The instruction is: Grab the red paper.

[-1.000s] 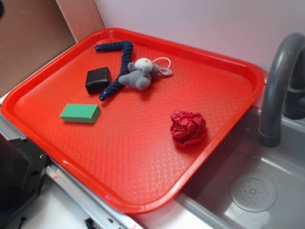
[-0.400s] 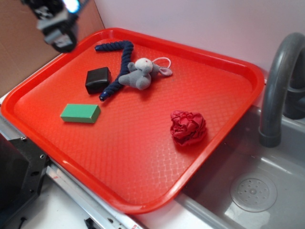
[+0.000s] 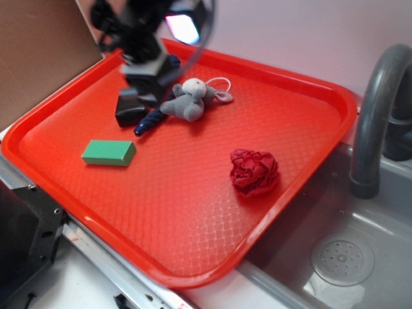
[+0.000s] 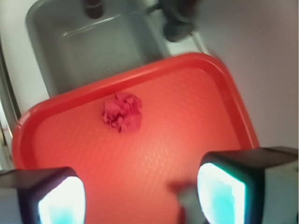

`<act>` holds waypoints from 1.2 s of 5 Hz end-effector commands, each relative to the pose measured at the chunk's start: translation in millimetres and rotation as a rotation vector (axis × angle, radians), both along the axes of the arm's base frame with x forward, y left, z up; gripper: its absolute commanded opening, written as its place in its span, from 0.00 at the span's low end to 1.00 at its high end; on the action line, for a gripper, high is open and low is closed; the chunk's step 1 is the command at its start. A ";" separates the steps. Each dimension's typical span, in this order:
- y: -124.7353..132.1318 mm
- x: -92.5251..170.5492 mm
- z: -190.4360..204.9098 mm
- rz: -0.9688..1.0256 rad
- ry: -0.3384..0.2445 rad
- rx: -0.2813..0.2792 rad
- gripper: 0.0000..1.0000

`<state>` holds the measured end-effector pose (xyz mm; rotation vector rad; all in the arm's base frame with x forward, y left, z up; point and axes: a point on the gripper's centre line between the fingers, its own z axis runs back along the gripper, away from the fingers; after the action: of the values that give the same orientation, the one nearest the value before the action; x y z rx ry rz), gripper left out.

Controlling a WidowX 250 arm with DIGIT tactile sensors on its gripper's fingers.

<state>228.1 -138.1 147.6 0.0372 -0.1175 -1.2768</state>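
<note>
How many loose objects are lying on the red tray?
5: red paper near the sink-side edge; green block left; black box, blue rope and grey plush toy at back, below the blurred hand.

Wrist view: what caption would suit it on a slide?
Open gripper above the orange-red plastic tray, crumpled dark red paper wad ahead.

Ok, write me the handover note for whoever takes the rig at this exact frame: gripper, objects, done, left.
Gripper: open, empty, fingers spread wide; in the exterior view it hangs blurred above the tray's far left corner, near the black block and blue rope.
Red paper: lies untouched on the tray, near the edge beside the sink; the wrist view has it ahead, centred.
Also on the tray: grey plush toy, green block.
Done: nothing grasped.
Left: cross the tray to the paper, descend, close, lift.
</note>
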 end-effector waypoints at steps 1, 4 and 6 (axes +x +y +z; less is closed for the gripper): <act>-28.7 -3.0 -34.6 -0.168 0.058 0.050 1.00; -39.2 7.6 -105.9 -0.163 0.239 0.069 1.00; -44.1 1.5 -127.1 -0.192 0.294 0.099 0.00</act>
<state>251.2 -179.9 21.8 -0.0807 0.1932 -1.4339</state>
